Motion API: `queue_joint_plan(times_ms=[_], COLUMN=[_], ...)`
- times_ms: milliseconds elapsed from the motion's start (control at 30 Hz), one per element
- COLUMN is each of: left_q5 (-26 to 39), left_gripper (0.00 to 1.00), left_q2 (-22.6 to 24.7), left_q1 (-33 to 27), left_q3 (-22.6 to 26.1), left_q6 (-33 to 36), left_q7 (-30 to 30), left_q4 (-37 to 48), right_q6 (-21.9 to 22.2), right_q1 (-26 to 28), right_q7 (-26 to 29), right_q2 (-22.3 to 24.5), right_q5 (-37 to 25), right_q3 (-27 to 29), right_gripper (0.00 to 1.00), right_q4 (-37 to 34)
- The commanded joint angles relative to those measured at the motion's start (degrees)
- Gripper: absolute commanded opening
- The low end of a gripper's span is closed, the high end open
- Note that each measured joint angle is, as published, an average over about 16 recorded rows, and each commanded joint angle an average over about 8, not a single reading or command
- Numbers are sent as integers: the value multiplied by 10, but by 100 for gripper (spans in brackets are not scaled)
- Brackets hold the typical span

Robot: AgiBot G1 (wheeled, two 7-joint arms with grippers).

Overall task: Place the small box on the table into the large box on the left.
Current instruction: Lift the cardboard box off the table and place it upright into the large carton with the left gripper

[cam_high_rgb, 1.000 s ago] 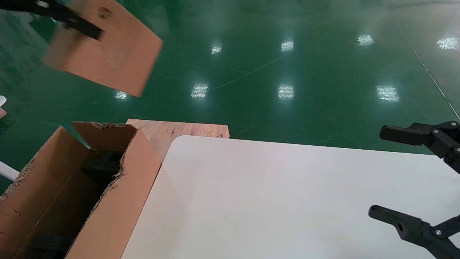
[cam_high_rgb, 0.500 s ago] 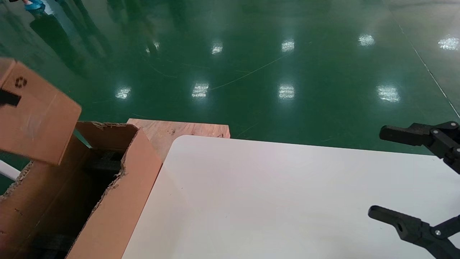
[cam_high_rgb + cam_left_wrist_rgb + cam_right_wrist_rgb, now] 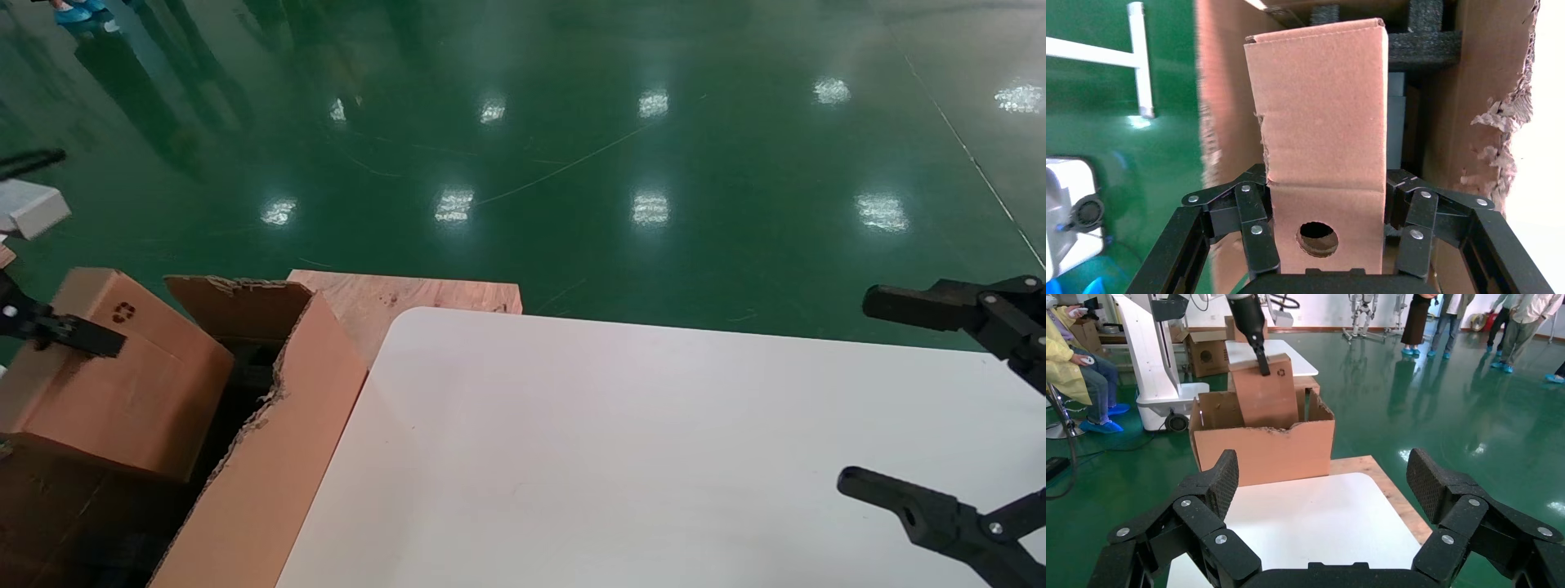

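Note:
My left gripper (image 3: 1324,184) is shut on the small box (image 3: 1321,104), a brown cardboard box with a round hole in its near narrow side. In the head view the small box (image 3: 122,384) shows its recycling symbol and hangs tilted at the far left, over the open top of the large box (image 3: 270,457). In the right wrist view the small box (image 3: 1265,398) has its lower part behind the torn wall of the large box (image 3: 1266,450). Black foam (image 3: 1425,46) lies inside. My right gripper (image 3: 858,390) is open and empty over the right side of the white table (image 3: 621,441).
A bare wooden board (image 3: 409,296) sticks out behind the table's rounded corner. Green floor lies beyond. In the right wrist view a white robot stand (image 3: 1156,361), another white table with cartons (image 3: 1208,352) and several people are behind the large box.
My left gripper has carried the small box from high above, leftward and down, into the large box's open top. The right arm has not moved.

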Motion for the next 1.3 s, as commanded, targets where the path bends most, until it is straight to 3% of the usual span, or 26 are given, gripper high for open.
queue_joint_plan(times_ms=[33,467,900,1300], left_q5=[-13,-77,-92,-94], left_gripper=[0,0,0,0], left_q2=[-1,37,50,32], left_q1=[27,120,101,87], left_q3=[5,10,1,0], left_q6=[-23,-71,-46,-27], left_q7=[0,49,74,75], left_q4=[4,84,133,103], right_q6=[0,0,0,0], right_q1=[0,0,0,0], right_q7=[0,0,0,0], right_q2=[0,0,0,0], right_q5=[0,0,0,0], right_q3=[0,0,0,0], right_gripper=[100,100,100,100], right_q4=[0,0,0,0])
